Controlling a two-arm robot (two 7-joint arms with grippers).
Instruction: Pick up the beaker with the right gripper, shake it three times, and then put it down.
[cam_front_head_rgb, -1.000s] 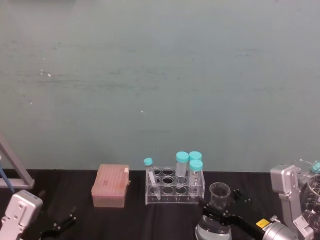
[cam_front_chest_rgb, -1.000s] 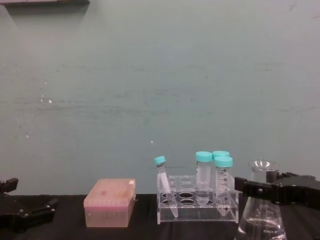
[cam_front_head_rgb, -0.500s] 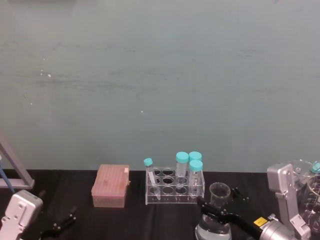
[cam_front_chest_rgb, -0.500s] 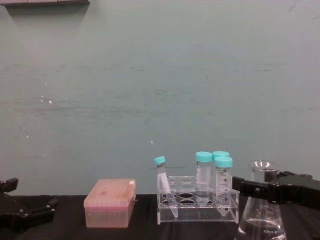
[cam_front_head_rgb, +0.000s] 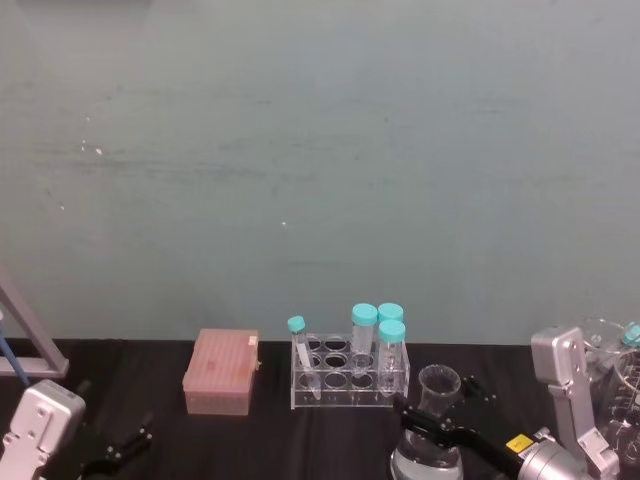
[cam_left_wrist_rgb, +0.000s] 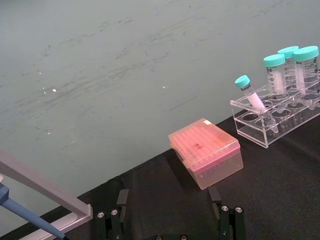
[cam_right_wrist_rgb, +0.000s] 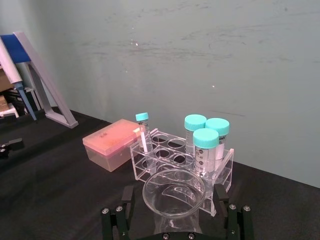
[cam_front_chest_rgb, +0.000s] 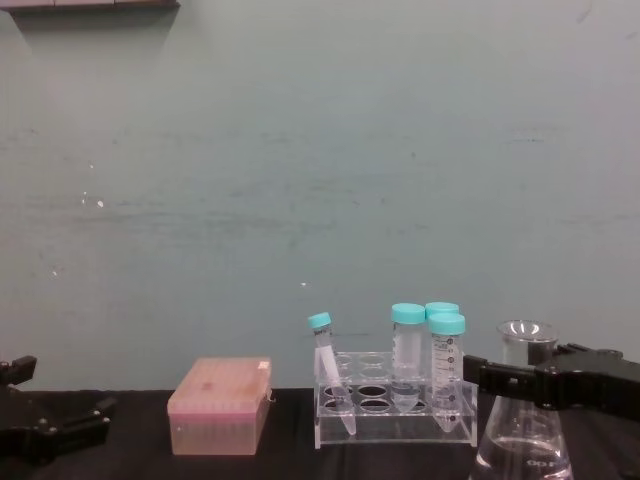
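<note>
Beaker (cam_front_chest_rgb: 523, 447) between right gripper (cam_front_chest_rgb: 510, 380) jaws

We see soft, even, rather dim light on the wall (cam_front_head_rgb: 320, 150); the black table (cam_front_head_rgb: 260, 440) swallows shadows, and faint highlights glint on the beaker (cam_front_chest_rgb: 523, 445) at lower right.

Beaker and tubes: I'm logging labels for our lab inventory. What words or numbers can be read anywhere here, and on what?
No text can be read.
Tubes: printed scale, too small to read.
Beaker: white marks, blurred.
Yellow sticker on the right arm: too small to read.
</note>
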